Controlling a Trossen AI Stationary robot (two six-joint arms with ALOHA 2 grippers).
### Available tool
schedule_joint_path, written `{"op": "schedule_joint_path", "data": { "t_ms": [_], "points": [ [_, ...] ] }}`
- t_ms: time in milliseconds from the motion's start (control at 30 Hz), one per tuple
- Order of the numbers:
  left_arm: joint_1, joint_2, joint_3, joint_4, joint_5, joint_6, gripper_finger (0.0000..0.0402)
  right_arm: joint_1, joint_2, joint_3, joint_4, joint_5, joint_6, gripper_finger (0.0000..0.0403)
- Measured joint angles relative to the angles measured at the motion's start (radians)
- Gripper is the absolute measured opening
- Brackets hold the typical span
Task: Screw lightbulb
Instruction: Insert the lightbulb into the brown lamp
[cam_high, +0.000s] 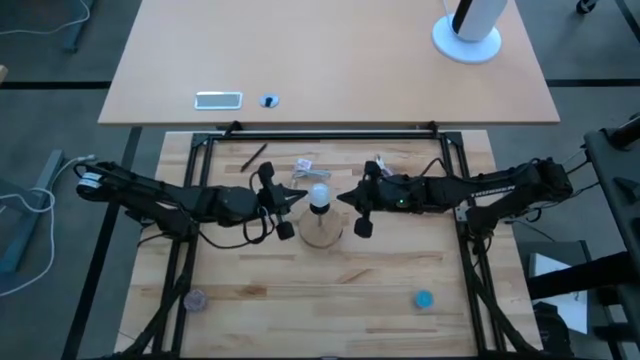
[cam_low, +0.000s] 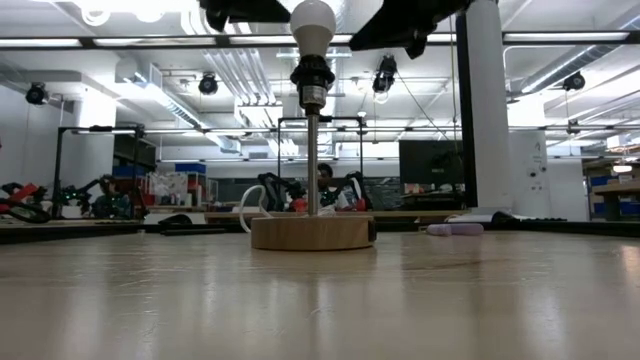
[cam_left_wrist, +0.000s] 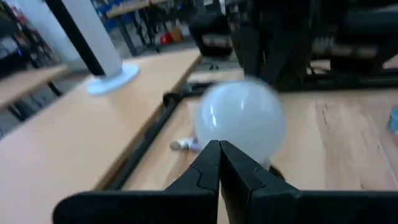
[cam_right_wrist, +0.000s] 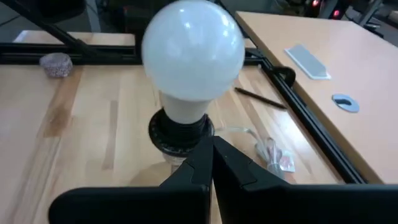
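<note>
The white frosted lightbulb (cam_high: 319, 193) stands upright with its base in the black socket (cam_right_wrist: 180, 134), atop a thin stem on the round wooden disc (cam_low: 312, 232) at the table's middle. My left gripper (cam_high: 303, 197) is shut, level, just left of the bulb, which shows right beyond its tips in the left wrist view (cam_left_wrist: 241, 121). My right gripper (cam_high: 343, 197) is shut, level, just right of the bulb; in the right wrist view its tips (cam_right_wrist: 211, 146) stand before the socket. A small gap shows on each side in the high view.
A bundled pale cord (cam_high: 305, 165) and a dark pen (cam_high: 253, 157) lie behind the lamp. A blue cap (cam_high: 424, 298) and a purplish lump (cam_high: 195, 299) lie near the front edge. The far table holds a white post base (cam_high: 467, 40) and a card (cam_high: 218, 99).
</note>
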Motion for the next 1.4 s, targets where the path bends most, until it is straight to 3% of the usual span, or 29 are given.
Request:
{"op": "schedule_joint_path", "data": {
  "t_ms": [333, 567, 1100, 1267, 1400],
  "points": [
    [0.000, -0.001, 0.001, 0.045, 0.000, 0.073, 0.0000, -0.002, 0.001, 0.000, 0.019, -0.001, -0.009, 0.0000],
    [0.001, -0.001, 0.001, 0.067, 0.103, 0.148, 0.0000, -0.007, 0.002, 0.000, 0.022, -0.001, -0.037, 0.0000],
    [0.008, -0.002, 0.016, 0.124, 0.104, 0.275, 0.0000, -0.012, 0.002, 0.000, 0.020, 0.004, -0.019, 0.0000],
    [0.008, -0.010, 0.016, 0.111, 0.098, 0.275, 0.0000, -0.012, 0.002, 0.000, -0.009, 0.105, 0.047, 0.0000],
    [0.008, -0.035, 0.017, 0.027, 0.027, 0.215, 0.0000, -0.023, 0.001, 0.000, -0.015, 0.156, 0.048, 0.0000]
  ]
}}
